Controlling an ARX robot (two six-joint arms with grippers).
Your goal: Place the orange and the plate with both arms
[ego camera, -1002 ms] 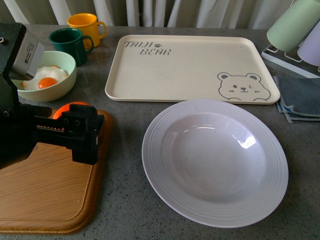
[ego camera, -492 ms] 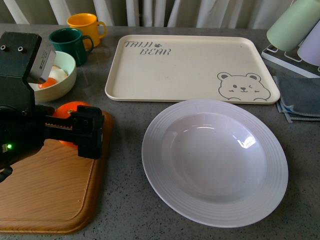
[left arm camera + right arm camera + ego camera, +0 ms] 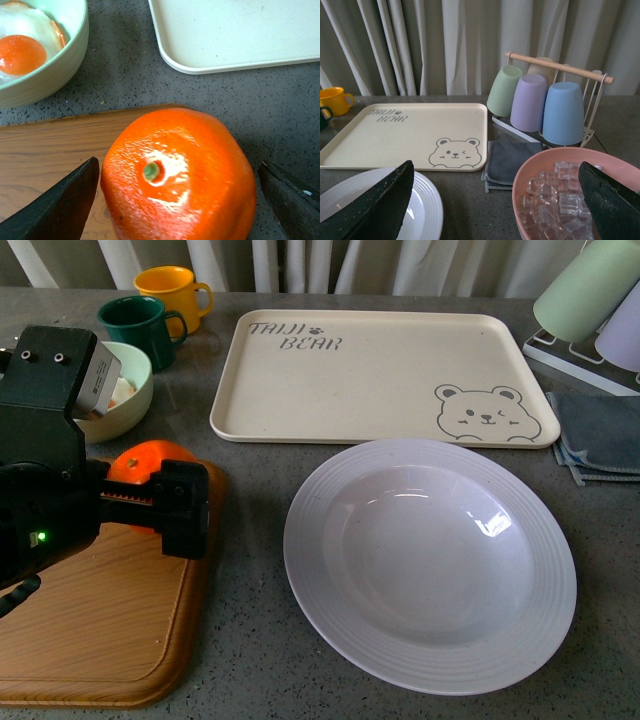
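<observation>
The orange (image 3: 150, 465) sits on the far right corner of the wooden cutting board (image 3: 90, 620). In the left wrist view the orange (image 3: 180, 175) fills the gap between the fingers, stem dot up. My left gripper (image 3: 165, 502) is open, its jaws on either side of the orange, not touching it. The white ridged plate (image 3: 335, 490) lies on the grey table, front centre; its edge shows in the right wrist view (image 3: 427, 200). My right gripper (image 3: 495, 210) is open and empty, out of the front view.
Cream bear tray (image 3: 380, 370) behind the plate. Pale green bowl with fried egg (image 3: 135, 390), green mug (image 3: 140, 325) and yellow mug (image 3: 175, 290) at back left. Cup rack (image 3: 545, 100), grey cloth (image 3: 600, 435) and pink bowl of ice (image 3: 530, 175) at right.
My left gripper has moved forward and down around the orange, which now shows more above the gripper body. Plate and tray have not moved.
</observation>
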